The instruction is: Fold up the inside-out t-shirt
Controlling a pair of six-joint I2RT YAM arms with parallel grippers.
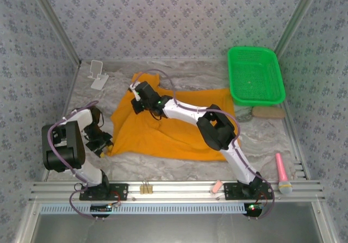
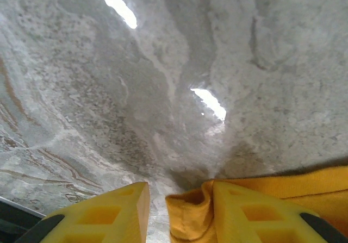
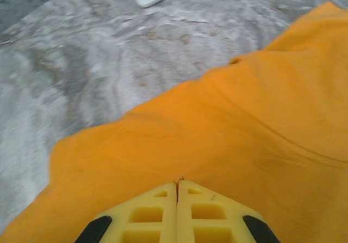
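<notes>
The orange t-shirt (image 1: 168,134) lies spread out in the middle of the marbled desk (image 1: 179,74). It is rumpled, with its far left corner bunched up and its near edge running fairly straight, and the cloth that shows is plain orange.

From above, the right arm stretches across the shirt to that far left corner, where the right pincer (image 1: 136,103) sits on the fabric. The left pincer (image 1: 104,148) is at the shirt's near left corner. The same view takes in a green plastic basket (image 1: 254,49) at the far right, a small white stand (image 1: 98,74) at the far left and a pink microphone (image 1: 282,173) by the near right rail.

The left wrist camera gives what the overhead cannot. The left pincer (image 2: 179,210) has its yellow fingers (image 2: 109,210) apart, with a curled edge of the shirt (image 2: 187,210) between them against the right finger and a gap on the other side.

On the right wrist, the right pincer (image 3: 178,186) is pressed together with its tips at the cloth (image 3: 217,123). I cannot tell whether any fabric is caught
</notes>
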